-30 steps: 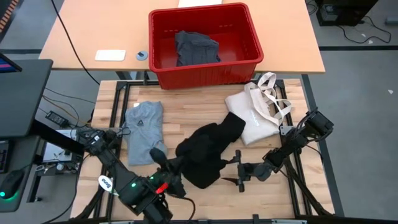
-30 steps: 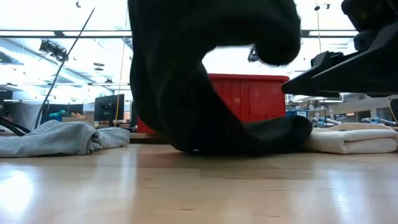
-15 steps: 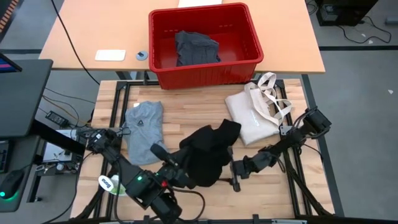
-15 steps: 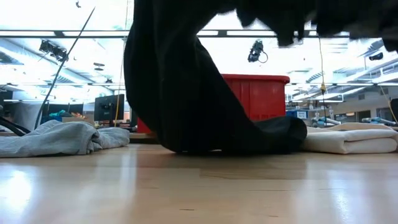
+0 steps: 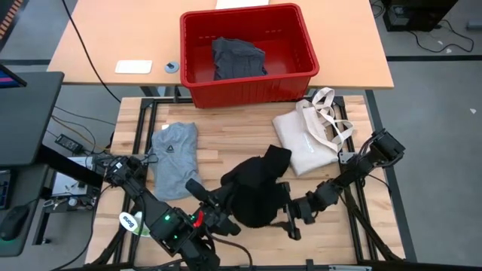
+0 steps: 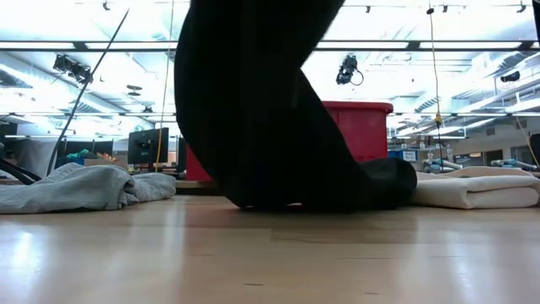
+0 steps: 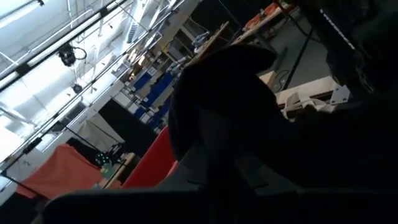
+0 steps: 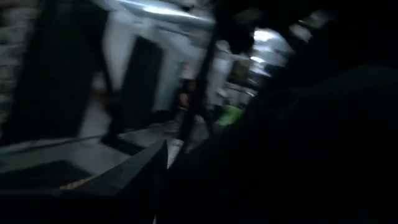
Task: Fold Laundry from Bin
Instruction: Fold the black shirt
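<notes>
Near the table's six o'clock edge, the black garment (image 5: 254,194) is bunched and partly lifted, with one end trailing on the wood toward one o'clock, close to the cream tote bag (image 5: 307,143). The left gripper (image 5: 226,212) is closed narrow on the garment's edge at its eight o'clock side and holds it up; in the low view the cloth hangs as a dark curtain (image 6: 253,110) with its bottom resting on the table (image 5: 226,135). The right gripper (image 5: 288,217) has its jaws wide and is just beside the garment at four o'clock, holding nothing that I can see.

To do this step well, I think the right gripper should take a second edge or corner, not a middle fold, so both arms can spread the cloth flat before folding. It should close on one layer only.

The left arm reaches from seven o'clock, high and long across the table. The right arm comes from three o'clock, bent at the elbow, wrist turned toward the cloth.

The grey T-shirt (image 5: 172,156) lies flat at nine o'clock. The red bin (image 5: 248,53) stands at twelve o'clock with another garment (image 5: 237,59) inside.
</notes>
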`<state>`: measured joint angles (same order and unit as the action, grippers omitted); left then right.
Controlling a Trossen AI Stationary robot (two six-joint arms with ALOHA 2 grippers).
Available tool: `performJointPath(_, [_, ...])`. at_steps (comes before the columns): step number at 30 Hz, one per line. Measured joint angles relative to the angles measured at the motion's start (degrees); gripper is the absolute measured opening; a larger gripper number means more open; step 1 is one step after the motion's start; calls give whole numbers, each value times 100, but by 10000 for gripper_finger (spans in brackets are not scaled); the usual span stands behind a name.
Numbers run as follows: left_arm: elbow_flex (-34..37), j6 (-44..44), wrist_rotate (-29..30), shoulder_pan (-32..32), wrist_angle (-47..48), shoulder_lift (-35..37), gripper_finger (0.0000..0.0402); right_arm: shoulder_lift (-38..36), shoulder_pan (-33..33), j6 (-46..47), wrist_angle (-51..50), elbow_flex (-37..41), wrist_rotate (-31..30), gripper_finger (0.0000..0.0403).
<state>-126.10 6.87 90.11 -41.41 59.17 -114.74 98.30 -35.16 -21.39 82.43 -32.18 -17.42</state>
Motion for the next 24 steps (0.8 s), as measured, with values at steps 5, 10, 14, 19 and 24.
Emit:
performJointPath(5, [0,42,2,91,-191,0,25,0,0,25,333,-37,-856,243])
performJointPath(10, [0,45,-13,33,-298,0,33,0,-59,-362,303,-74,-1339,101])
performJointPath(14, [0,316,-678,-102,-279,0,55,-4,-399,-1304,-73,29,-2415,19])
performJointPath(19, [0,1481,-2516,-196,270,0,73,-109,-1245,-2166,-581,63,-4083,30])
performJointPath(24, [230,3144,-4150,-49,1047,-81,76,-190,-2057,-1230,-1618,66,-4015,12])
